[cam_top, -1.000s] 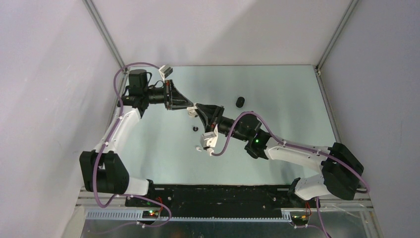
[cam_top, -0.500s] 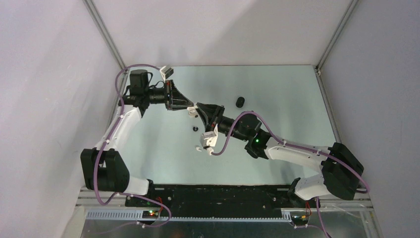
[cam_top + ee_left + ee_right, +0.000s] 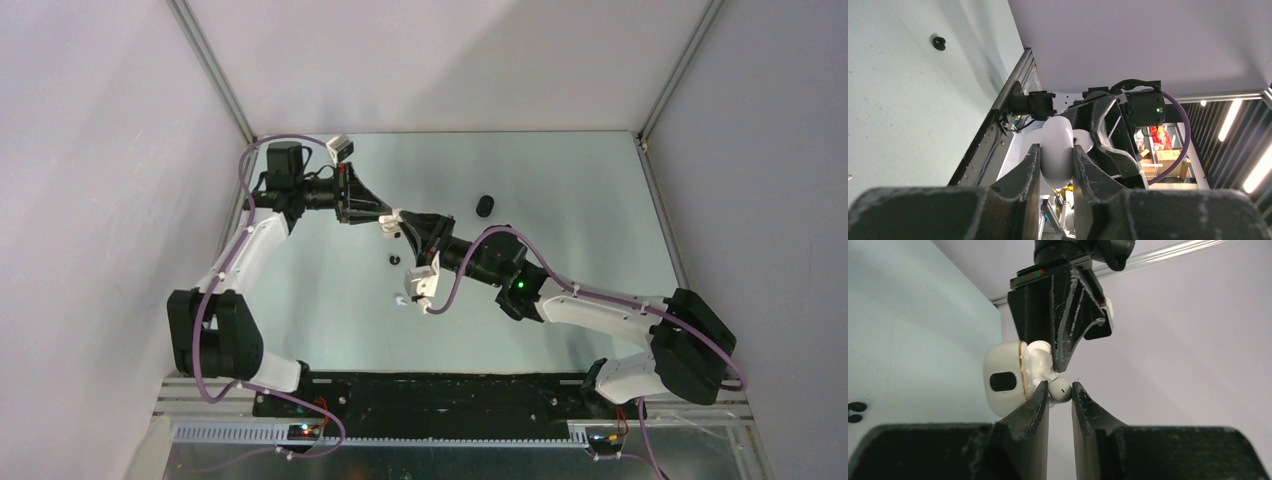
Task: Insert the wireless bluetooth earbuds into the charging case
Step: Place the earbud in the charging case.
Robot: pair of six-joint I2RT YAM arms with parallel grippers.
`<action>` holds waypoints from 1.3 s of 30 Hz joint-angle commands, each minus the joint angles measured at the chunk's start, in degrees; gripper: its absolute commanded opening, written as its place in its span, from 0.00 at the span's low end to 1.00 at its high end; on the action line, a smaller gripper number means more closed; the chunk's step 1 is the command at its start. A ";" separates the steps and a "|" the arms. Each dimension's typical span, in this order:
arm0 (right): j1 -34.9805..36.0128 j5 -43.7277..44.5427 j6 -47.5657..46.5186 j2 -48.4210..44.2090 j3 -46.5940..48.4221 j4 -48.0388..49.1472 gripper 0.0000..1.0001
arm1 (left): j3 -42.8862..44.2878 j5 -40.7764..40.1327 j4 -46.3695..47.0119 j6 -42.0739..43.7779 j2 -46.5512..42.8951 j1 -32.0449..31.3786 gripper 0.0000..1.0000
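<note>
My left gripper is shut on the white charging case and holds it above the table. In the right wrist view the case is open, with its lid hinged aside. My right gripper is shut on a white earbud and holds it right at the case's opening, beside the left gripper's fingers. From above, the right gripper meets the left gripper over the middle of the table. A small black C-shaped piece lies on the table below them. It also shows in the left wrist view.
A black pebble-like case sits on the table, right of and beyond the grippers. The right arm's purple cable loops over its forearm. Grey walls enclose the table on three sides.
The left arm's wrist has shifted slightly to the right and the right gripper has hardly moved. Both grips are unchanged.
</note>
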 commanded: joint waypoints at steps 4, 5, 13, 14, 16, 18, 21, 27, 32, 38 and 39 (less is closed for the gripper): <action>0.06 0.79 0.86 -2.79 -0.89 -0.17 0.00 | 2.55 2.37 1.48 -1.65 0.08 -0.07 0.00; 0.07 0.81 0.96 -2.83 -0.89 -0.24 0.00 | 2.54 2.36 1.53 -1.68 0.13 -0.06 0.00; 0.32 0.57 -0.11 -2.88 -0.92 -1.85 0.00 | 2.73 2.54 1.63 -1.74 -0.06 -0.09 0.00; 0.47 0.55 -0.19 -2.92 -0.91 -2.29 0.00 | 2.72 2.53 1.67 -1.67 -0.14 -0.08 0.00; 0.61 0.43 -0.18 -3.04 -0.86 -2.86 0.03 | 2.57 2.52 1.71 -1.59 -0.23 -0.06 0.00; 0.72 0.64 0.06 -3.13 -0.85 -3.12 0.11 | 2.40 2.53 1.72 -1.38 -0.41 -0.06 0.00; 0.76 0.62 0.39 -3.19 -0.81 -3.11 0.18 | 2.29 2.45 1.72 -1.06 -0.55 -0.10 0.00; 0.76 0.11 2.37 -3.27 -0.30 -2.81 0.32 | 2.11 2.28 1.80 -0.62 -0.80 -0.07 0.00; 0.63 -0.48 4.79 -3.80 1.20 -6.33 0.41 | 2.01 2.22 1.72 -0.15 -0.92 -0.10 0.00; 0.68 -1.33 6.19 -3.95 2.48 -9.68 0.43 | 1.81 2.10 1.77 0.39 -1.19 -0.20 0.00; 0.65 -1.53 6.58 -3.98 2.81 -10.24 0.43 | 1.78 2.10 1.73 0.45 -1.27 -0.22 0.00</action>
